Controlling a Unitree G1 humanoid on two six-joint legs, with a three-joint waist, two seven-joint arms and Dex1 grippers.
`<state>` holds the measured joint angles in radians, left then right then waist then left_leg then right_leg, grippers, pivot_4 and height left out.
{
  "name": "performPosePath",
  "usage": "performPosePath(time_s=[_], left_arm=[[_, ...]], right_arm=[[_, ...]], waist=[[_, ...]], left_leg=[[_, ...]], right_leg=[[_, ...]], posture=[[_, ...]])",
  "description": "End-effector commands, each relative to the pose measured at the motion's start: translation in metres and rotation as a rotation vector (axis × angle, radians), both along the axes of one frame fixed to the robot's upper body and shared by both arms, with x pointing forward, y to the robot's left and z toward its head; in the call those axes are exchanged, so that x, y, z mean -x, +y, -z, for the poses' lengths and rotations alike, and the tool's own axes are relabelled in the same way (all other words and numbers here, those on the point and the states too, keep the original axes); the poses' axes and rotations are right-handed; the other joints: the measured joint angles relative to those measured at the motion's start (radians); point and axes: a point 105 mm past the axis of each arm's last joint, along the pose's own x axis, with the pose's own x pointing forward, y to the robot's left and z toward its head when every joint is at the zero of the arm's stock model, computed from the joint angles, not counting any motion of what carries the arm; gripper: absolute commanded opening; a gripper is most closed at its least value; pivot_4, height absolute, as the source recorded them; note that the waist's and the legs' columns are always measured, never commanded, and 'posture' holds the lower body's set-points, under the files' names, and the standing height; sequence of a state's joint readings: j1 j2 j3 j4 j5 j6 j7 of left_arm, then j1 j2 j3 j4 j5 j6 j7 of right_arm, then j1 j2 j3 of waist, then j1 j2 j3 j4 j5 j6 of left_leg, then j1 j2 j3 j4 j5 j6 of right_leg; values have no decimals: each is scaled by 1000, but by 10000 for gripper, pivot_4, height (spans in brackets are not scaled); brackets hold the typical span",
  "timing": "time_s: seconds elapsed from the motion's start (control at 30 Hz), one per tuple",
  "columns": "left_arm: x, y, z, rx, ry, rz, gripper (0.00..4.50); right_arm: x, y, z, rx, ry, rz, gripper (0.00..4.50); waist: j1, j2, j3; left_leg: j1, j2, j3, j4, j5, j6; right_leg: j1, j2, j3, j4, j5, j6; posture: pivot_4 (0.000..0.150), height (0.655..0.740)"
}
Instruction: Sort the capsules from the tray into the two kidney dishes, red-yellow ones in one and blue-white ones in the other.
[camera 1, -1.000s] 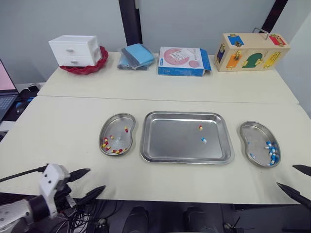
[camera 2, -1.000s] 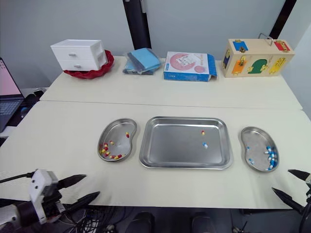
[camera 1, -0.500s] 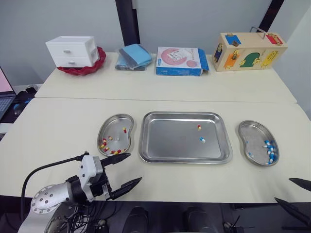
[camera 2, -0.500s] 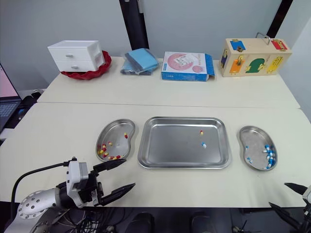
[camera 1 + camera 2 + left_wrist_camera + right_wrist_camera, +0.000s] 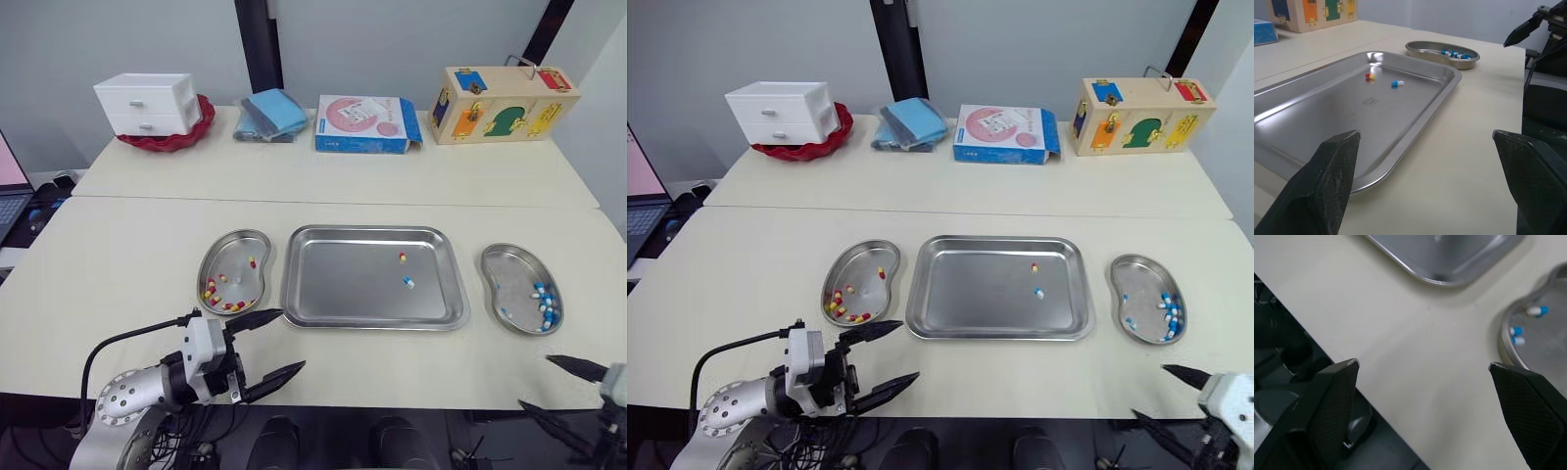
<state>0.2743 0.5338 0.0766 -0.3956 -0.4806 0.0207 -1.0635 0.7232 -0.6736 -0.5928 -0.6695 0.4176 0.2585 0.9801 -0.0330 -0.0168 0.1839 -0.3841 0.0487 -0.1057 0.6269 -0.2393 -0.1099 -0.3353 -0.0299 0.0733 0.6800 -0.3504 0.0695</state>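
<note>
Left gripper [image 5: 281, 342] lower left, right gripper [image 5: 536, 382] lower right, both spread wide, empty, 2 capsules [image 5: 409, 282] in centre tray [image 5: 343, 289]

The left claw [image 5: 1425, 139] spreads wide before the tray [image 5: 1327, 117]; a red-yellow capsule [image 5: 1370, 76] and a blue-white capsule [image 5: 1397, 83] lie near each other inside.

My left end effector [image 5: 292, 339] has two black, tapered fingers [image 5: 1334, 181] on a white boxy housing [image 5: 204, 343]. Behind it sits a round silver-grey wrist [image 5: 125, 395] dotted with small holes, and a thin black cable [image 5: 127, 338] arcs over it. My right end effector [image 5: 535, 381] matches: pointed black fingers, finely textured, on a white block [image 5: 1227, 397].
</note>
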Motion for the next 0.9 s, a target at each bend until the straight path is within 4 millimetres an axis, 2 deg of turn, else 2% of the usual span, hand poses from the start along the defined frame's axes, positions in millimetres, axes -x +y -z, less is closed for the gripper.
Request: performPosePath(time_s=[0.03,0.23,0.4,0.7,0.9], left_arm=[[-1,-6,-6,6,-38,11,44839],[-4,-13,-7,12,-42,16,44839],[-4,-17,-8,16,-45,30,45000],[-7,-17,-6,19,-41,34,45000],[-10,-16,-8,21,-50,29,45000]], right_arm=[[-27,29,-13,-24,-30,-8,45000],[-74,56,-12,-2,-74,-6,45000],[-112,79,-4,21,-77,7,28497],[-152,95,0,74,-56,15,28497],[-160,93,9,99,-4,27,28497]], waist=[[-2,0,0],[7,-1,1],[3,-1,1],[2,0,2],[1,0,2]], left_leg=[[0,0,0,0,0,0],[-2,0,-2,0,0,0],[-4,0,-2,0,0,0],[-8,0,-3,0,0,0],[-11,0,-3,1,0,0]], right_leg=[[0,0,0,0,0,0],[-1,0,-2,0,0,0],[-2,0,-2,0,0,0],[-7,0,-3,0,1,0],[-9,0,-3,1,1,0]], posture=[[1500,7400],[1500,7400],[1500,7400],[1500,7400],[1500,7400]])
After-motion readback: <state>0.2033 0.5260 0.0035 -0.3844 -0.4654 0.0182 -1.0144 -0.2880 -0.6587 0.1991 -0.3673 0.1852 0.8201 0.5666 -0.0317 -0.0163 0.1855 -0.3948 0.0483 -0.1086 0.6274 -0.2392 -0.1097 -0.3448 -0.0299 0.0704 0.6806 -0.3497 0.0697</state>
